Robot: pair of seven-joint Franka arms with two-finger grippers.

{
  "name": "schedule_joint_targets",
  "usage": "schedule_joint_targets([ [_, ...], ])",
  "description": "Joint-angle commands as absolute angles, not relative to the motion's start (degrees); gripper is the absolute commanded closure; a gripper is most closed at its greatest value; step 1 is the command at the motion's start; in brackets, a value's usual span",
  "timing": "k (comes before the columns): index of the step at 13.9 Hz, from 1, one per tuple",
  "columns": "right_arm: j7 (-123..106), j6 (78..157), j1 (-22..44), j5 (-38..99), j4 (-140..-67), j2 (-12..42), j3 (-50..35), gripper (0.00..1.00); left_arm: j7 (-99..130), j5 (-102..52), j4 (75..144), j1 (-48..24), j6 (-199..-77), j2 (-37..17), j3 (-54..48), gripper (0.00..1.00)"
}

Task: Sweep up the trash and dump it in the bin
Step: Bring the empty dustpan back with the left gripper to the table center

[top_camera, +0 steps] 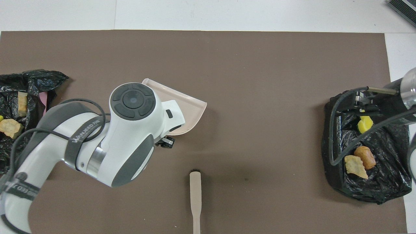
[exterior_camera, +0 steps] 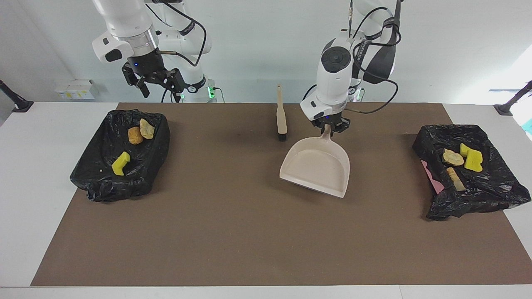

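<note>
The beige dustpan (exterior_camera: 318, 166) is held up above the brown mat (exterior_camera: 232, 232) at mid table, with nothing in it. My left gripper (exterior_camera: 331, 127) is shut on its handle; in the overhead view the arm covers most of the dustpan (top_camera: 190, 104). The trash lies in two black-bagged bins. The bin (exterior_camera: 120, 182) at the right arm's end holds two bread chunks (exterior_camera: 140, 132) and a yellow sponge (exterior_camera: 121, 163). The bin (exterior_camera: 478, 195) at the left arm's end holds a yellow sponge (exterior_camera: 471, 157) and two bread pieces (exterior_camera: 452, 157). My right gripper (exterior_camera: 161, 88) hangs open and empty above the first bin.
A beige brush (exterior_camera: 282, 116) with black bristles lies on the mat, nearer to the robots than the dustpan; it also shows in the overhead view (top_camera: 195, 195). A pink wall (exterior_camera: 431, 177) shows under the bag of the bin at the left arm's end.
</note>
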State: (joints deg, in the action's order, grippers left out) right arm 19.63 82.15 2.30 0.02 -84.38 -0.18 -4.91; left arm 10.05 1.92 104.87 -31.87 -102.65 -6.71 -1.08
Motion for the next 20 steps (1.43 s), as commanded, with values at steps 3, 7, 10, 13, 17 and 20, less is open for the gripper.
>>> schedule_joint_targets([
  [3,17.75,81.39,0.53,-0.44,-83.41,0.18,-5.62,0.00,21.42,-3.41,104.33,-37.44,-115.55,-13.70,-0.09,1.00],
  [7,17.75,81.39,0.44,-0.44,-83.50,0.18,-5.62,0.00,25.30,-6.94,105.20,-38.14,-119.18,-15.47,-0.09,1.00],
  [10,17.75,81.39,0.44,-0.44,-83.50,0.26,-5.71,0.00,29.17,-7.55,105.73,-38.14,-120.32,-16.52,-0.09,1.00],
  [13,17.75,81.39,0.44,-0.44,-83.50,0.18,-5.62,0.00,28.49,-8.00,107.40,-37.79,-119.63,-16.35,0.09,0.30],
  [17,17.75,81.39,0.44,-0.44,-83.50,0.18,-5.62,0.00,28.21,-7.65,106.44,-35.96,-118.57,-13.73,0.79,0.00],
  [20,17.75,81.39,0.44,-0.44,-83.50,0.18,-5.63,0.00,28.48,-7.56,105.21,-30.96,-116.64,-13.01,0.88,0.00],
])
